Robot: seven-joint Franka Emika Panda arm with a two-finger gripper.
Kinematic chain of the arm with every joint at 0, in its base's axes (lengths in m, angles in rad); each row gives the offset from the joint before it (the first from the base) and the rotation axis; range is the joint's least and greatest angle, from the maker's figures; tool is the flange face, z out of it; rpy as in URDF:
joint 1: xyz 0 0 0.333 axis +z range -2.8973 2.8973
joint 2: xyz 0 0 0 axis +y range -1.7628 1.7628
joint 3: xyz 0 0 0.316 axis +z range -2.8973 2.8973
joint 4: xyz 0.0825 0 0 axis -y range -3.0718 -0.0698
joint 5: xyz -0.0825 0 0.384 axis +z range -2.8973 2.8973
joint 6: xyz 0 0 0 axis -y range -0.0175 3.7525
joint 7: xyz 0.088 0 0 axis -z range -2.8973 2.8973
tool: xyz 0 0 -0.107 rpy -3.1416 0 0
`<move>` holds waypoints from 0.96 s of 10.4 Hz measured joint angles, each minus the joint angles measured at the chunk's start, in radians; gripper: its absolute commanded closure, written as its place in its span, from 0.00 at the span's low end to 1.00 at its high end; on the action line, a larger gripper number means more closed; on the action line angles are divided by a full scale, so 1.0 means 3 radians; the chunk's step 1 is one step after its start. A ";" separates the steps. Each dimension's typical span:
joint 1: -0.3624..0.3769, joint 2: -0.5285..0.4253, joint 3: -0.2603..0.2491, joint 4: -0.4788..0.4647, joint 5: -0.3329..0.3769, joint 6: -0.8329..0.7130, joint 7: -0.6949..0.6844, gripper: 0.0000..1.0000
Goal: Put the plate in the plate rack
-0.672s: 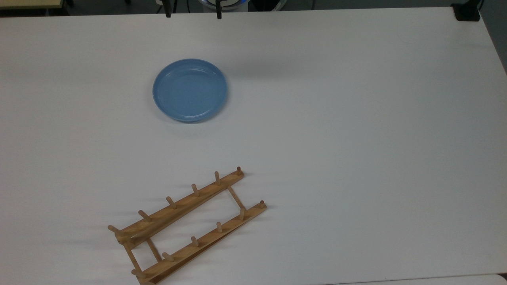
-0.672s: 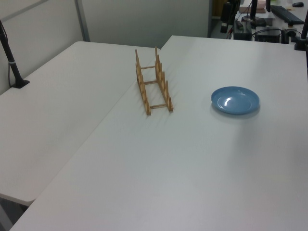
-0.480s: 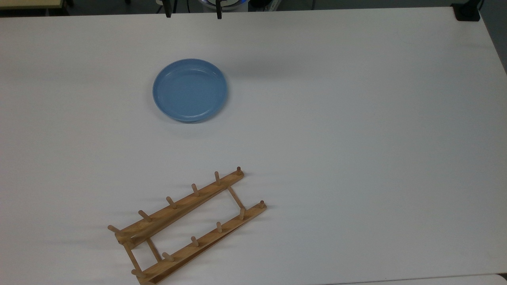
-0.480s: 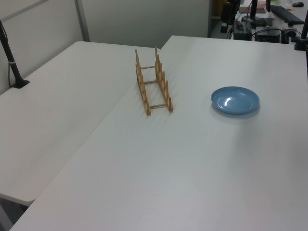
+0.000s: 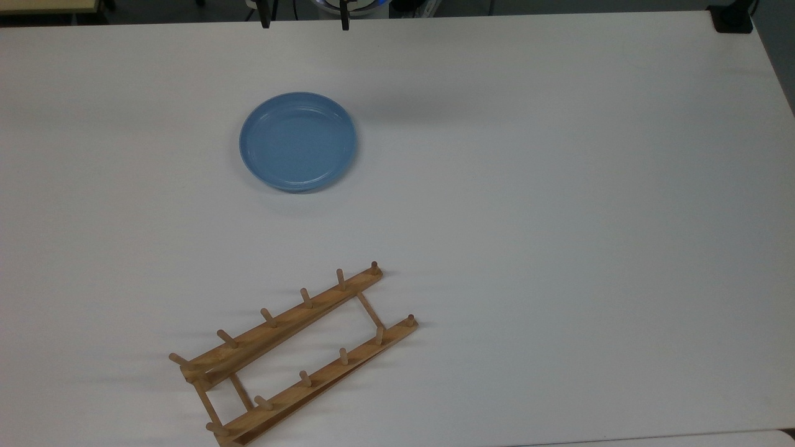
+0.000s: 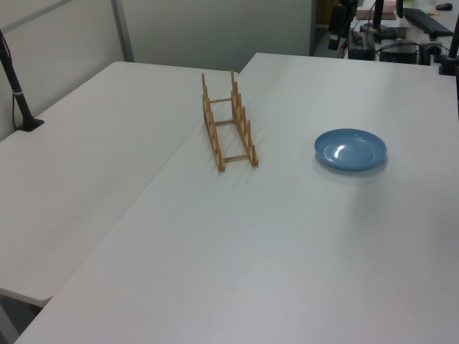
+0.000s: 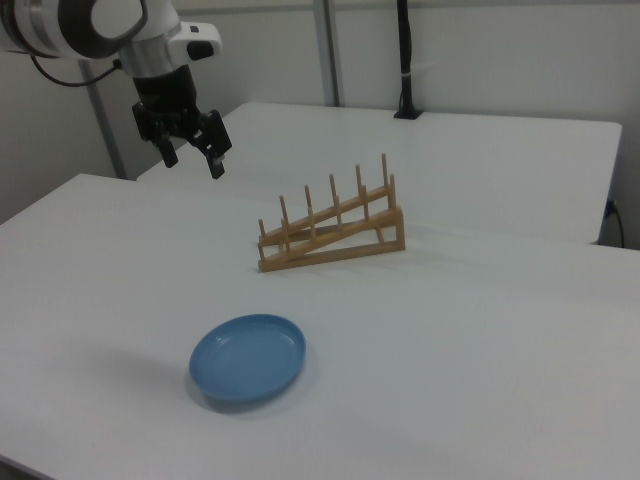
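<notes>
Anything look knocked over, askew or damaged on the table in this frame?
Nothing stands out. The plate lies flat and right side up on the white table, apart from the plate rack, which stands with its pegs up and no slot filled. The gripper hangs open above the table, holding nothing.

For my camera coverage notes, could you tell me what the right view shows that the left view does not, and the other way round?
The right view has the white robot arm with the gripper open in the air, apart from the plate. The left view has a desk with a keyboard behind the table. Both share the blue plate lying flat on the white table and the wooden plate rack, standing apart from it with nothing in its slots.
</notes>
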 measured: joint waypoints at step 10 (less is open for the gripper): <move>-0.0167 0.0011 -0.0019 -0.0111 -0.0043 -0.0001 -0.1045 0.00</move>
